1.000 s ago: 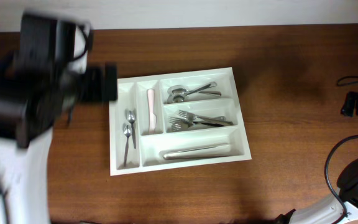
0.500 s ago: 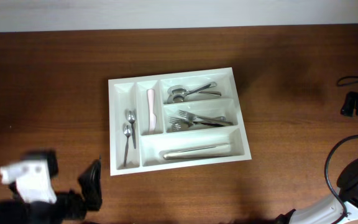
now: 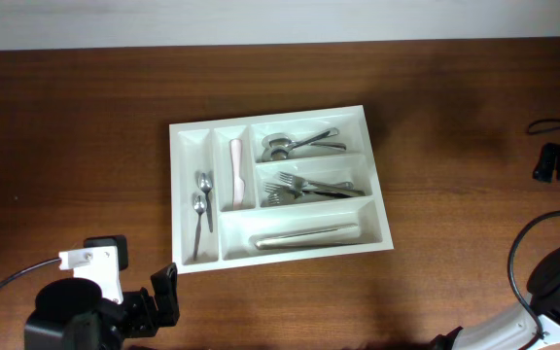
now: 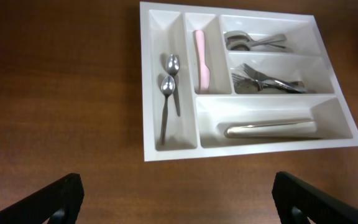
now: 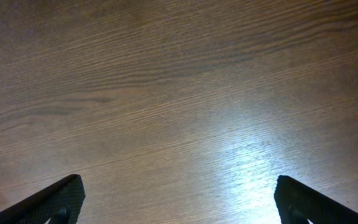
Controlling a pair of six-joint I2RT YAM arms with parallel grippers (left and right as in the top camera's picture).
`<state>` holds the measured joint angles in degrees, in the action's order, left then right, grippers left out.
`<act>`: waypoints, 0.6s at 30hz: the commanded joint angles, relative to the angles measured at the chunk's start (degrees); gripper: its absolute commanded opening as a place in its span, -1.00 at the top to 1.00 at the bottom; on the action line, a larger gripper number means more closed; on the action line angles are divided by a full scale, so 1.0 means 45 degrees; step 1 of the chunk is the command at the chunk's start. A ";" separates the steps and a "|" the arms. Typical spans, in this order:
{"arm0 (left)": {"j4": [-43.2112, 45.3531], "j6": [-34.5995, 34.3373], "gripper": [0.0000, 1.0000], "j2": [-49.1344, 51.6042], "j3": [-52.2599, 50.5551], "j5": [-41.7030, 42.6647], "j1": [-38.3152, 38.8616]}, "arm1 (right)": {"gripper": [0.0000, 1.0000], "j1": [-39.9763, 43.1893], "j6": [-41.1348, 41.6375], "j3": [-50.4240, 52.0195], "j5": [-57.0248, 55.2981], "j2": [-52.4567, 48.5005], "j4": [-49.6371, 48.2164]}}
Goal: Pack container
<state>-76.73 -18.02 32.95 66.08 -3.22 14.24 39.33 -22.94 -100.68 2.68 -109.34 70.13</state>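
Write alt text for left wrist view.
White rectangular plastic cutlery tray on a dark wooden table, holding two small spoons, a pale pink utensil, larger spoons, forks and a long silver utensil in separate compartments. The open, empty left gripper frames the bottom edge.

I see a dark brown wood-grain table (image 3: 76, 136) filling much of my overhead view. Beyond the table's far edge runs a pale plain strip (image 3: 280, 19), wall or floor I cannot tell. Bright glare (image 5: 253, 165) lies on the table's wood.
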 commanded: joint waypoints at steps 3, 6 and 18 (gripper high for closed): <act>0.0049 0.0257 -0.99 -0.0092 -0.0073 -0.0039 0.0053 | -0.97 0.0015 0.0015 0.0044 0.0068 0.0029 -0.0034; 0.0359 0.0816 -0.98 -0.0092 -0.0267 -0.0525 0.0053 | -0.96 0.0015 0.0015 0.0044 0.0068 0.0029 -0.0029; 0.8471 0.6373 -0.99 -0.1603 -0.5003 0.1894 -0.0486 | -0.97 0.0015 0.0015 0.0044 0.0063 0.0029 -0.0034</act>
<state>-42.37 1.39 29.78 48.45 -0.78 13.34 39.33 -22.94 -100.68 2.66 -109.36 70.13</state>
